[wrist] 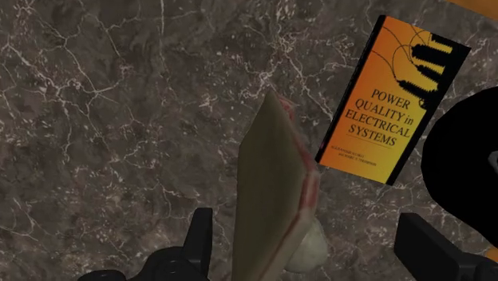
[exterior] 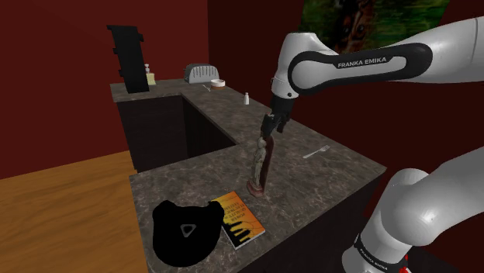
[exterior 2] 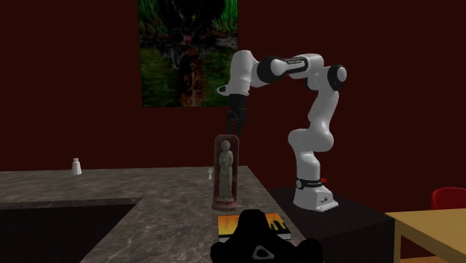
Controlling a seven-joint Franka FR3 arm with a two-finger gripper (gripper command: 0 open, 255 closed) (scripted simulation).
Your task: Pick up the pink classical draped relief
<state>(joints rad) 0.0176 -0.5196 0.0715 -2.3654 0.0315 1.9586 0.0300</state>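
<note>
The relief (exterior: 258, 163) stands upright on the dark marble counter (exterior: 326, 174): a pale draped figure in a reddish-pink arched frame (exterior 2: 225, 172). My gripper (exterior: 269, 128) hangs just above its top edge (exterior 2: 236, 125) and is open. In the wrist view the relief's top (wrist: 275, 191) lies between the two fingers, closer to one of them, and neither finger touches it; the gripper (wrist: 311, 231) holds nothing.
An orange book (exterior: 239, 219) lies next to the relief's base, beside a black headset-like object (exterior: 186, 231). A fork (exterior: 316, 151) lies near the counter's edge. An open gap between the counter's arms, a small shaker (exterior: 247, 98) and appliances (exterior: 128, 58) lie farther back.
</note>
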